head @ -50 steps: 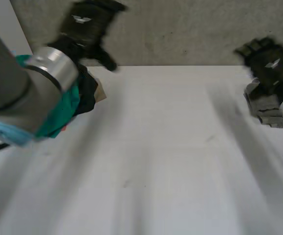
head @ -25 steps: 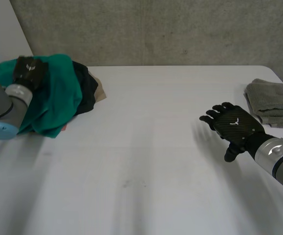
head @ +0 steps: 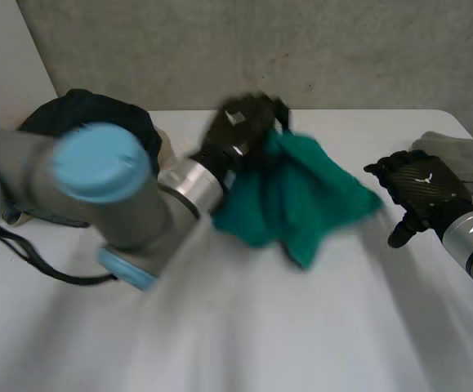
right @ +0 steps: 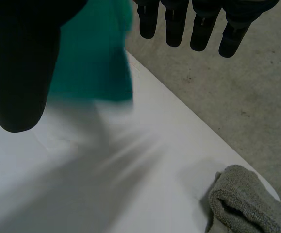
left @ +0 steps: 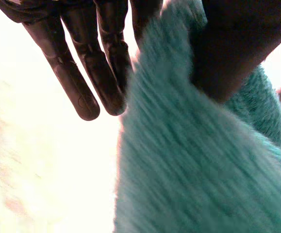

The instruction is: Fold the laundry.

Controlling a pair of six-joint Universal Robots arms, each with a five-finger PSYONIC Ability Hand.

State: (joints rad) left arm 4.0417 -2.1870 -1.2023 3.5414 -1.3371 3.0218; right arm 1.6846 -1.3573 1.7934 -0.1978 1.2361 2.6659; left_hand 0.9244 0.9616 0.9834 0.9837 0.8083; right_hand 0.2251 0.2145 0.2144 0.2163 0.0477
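Head cam sits behind and between the arms and looks down on the white table (head: 318, 327), with the green towel (head: 301, 196) near mid-view. Left wrist cam looks along the left hand (left: 94, 73), pressed right up against the green towel. Right wrist cam looks past the right hand (right: 19, 63) from farther off, and you see the grey towel (right: 242, 204) well apart from the green towel. All three share the green towel.
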